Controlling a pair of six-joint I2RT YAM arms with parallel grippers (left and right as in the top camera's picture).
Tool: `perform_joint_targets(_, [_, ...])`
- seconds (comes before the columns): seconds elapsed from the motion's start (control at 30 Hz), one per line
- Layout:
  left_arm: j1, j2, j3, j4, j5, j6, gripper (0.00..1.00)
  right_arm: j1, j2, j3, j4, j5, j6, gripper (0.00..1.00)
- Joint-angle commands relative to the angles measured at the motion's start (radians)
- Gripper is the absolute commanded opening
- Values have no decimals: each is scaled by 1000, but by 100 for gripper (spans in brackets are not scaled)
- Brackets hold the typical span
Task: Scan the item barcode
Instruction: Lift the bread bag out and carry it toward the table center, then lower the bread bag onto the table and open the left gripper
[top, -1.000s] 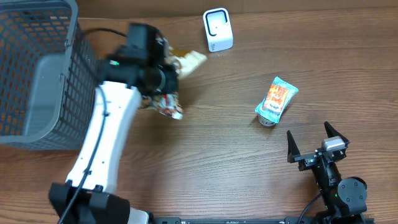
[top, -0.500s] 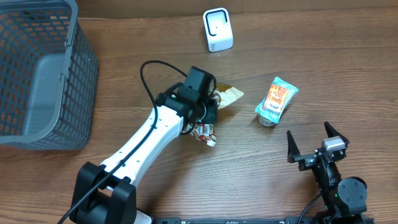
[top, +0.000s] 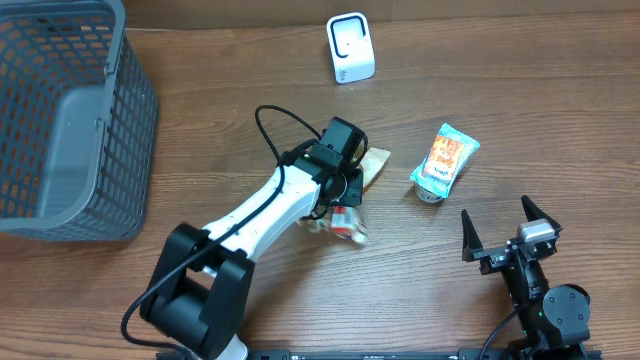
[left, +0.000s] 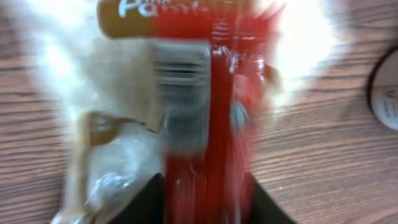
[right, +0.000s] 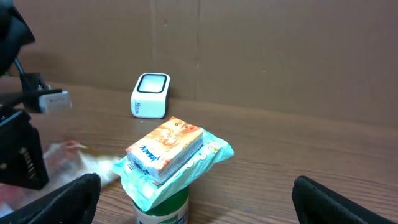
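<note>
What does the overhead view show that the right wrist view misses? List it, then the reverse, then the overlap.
Overhead only: the gray mesh basket. Right wrist only: no extra object. Both: the cardboard wall at the back, the white scanner, the orange tissue packet on its can, and the blurred snack bag.

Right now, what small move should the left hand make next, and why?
Probably open the left hand fully and lift clear: the snack packet looks blurred low over the table, far from the scanner, and the right hand stands open, empty.
</note>
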Motion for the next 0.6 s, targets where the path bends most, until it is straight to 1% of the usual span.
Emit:
perform_joint_targets(0.0, [-9, 30, -7, 10, 26, -7, 51, 3, -2, -10, 5, -2, -5, 100])
perform_joint_targets(0.03, [-9, 34, -7, 13, 26, -6, 62, 3, -2, -10, 5, -2, -5, 100])
perform_joint_targets(0.1, [-9, 38, -7, 17, 27, -3, 79, 3, -2, -10, 5, -2, -5, 100])
perform_joint_targets(0.23, [-4, 34, 10, 12, 53, 64, 81, 3, -2, -10, 5, -2, -5, 100])
perform_joint_targets(0.33, [9, 32, 58, -35, 60, 76, 86, 3, -2, -10, 5, -2, -5, 100])
perform_joint_targets(0.47, [31, 31, 150, -136, 60, 76, 92, 3, -2, -10, 5, -2, -5, 100])
perform_joint_targets(0.5, [38, 31, 181, -169, 60, 76, 95, 3, -2, -10, 5, -2, -5, 100])
perform_joint_targets(0.53, [53, 30, 239, -229, 57, 77, 100, 3, -2, -10, 5, -2, -5, 100])
perform_joint_targets(0.57, [62, 30, 270, -262, 48, 76, 100, 3, -2, -10, 5, -2, -5, 100])
